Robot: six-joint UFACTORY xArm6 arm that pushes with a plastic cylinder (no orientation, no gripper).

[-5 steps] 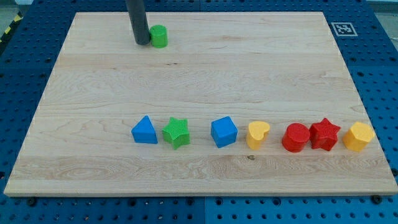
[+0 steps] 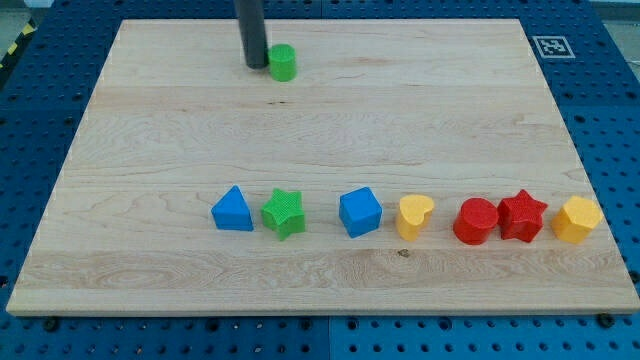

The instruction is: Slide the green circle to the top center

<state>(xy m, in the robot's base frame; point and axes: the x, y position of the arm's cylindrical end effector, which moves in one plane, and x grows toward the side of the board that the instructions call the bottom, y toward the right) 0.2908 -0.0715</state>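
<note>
The green circle (image 2: 283, 62) sits on the wooden board (image 2: 150, 130) near the view's top, a little left of centre. My tip (image 2: 256, 66) rests on the board right against the circle's left side. The dark rod rises from there out of the view's top.
A row of blocks runs across the lower board: a blue triangle (image 2: 232, 210), a green star (image 2: 284, 213), a blue cube (image 2: 359, 212), a yellow heart (image 2: 414, 215), a red circle (image 2: 476, 221), a red star (image 2: 522, 215), a yellow hexagon (image 2: 577, 219). A marker tag (image 2: 549, 46) sits at the board's top right corner.
My tip has moved to the view's right along the top of the board, and the green circle has slid right with it.
</note>
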